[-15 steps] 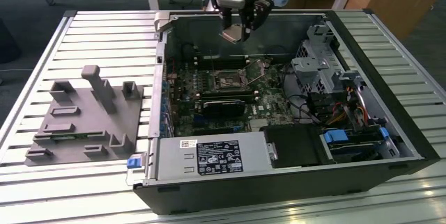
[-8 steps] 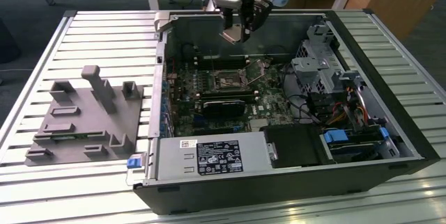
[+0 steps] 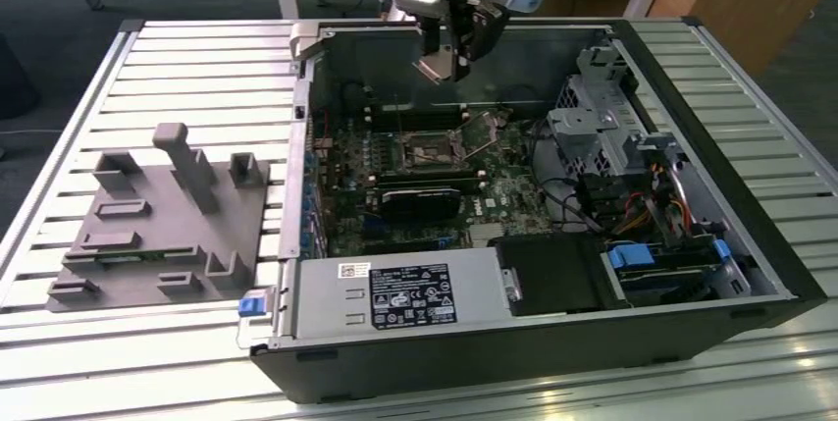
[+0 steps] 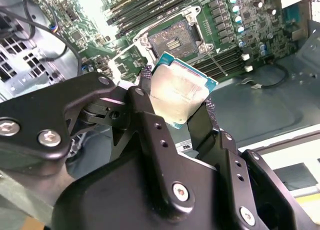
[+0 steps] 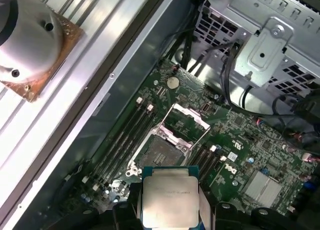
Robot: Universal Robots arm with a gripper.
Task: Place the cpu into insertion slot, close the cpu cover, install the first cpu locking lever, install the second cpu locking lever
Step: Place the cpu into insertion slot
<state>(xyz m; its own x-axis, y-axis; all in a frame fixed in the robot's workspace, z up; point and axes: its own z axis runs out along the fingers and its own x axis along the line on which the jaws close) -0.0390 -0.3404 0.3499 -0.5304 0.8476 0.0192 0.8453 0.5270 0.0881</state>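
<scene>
While the hand [image 3: 446, 68], upper centre in the exterior view, clenched the chip [image 4: 179, 92] clear of the open socket [image 5: 161, 152], any tilt likely risked bending its pins.

Gripper [image 3: 443, 67] aloft, tilted, fingers [image 4: 202, 130] pinching cpu [image 4: 180, 92].

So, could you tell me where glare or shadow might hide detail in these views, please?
Second wrist view: glare washes out part of the green circuit board and whitens the small square silver-grey cpu. First wrist view: the cpu top shines pale. Exterior view: the black computer case is shadowed inside, the ribbed metal table bright.
</scene>
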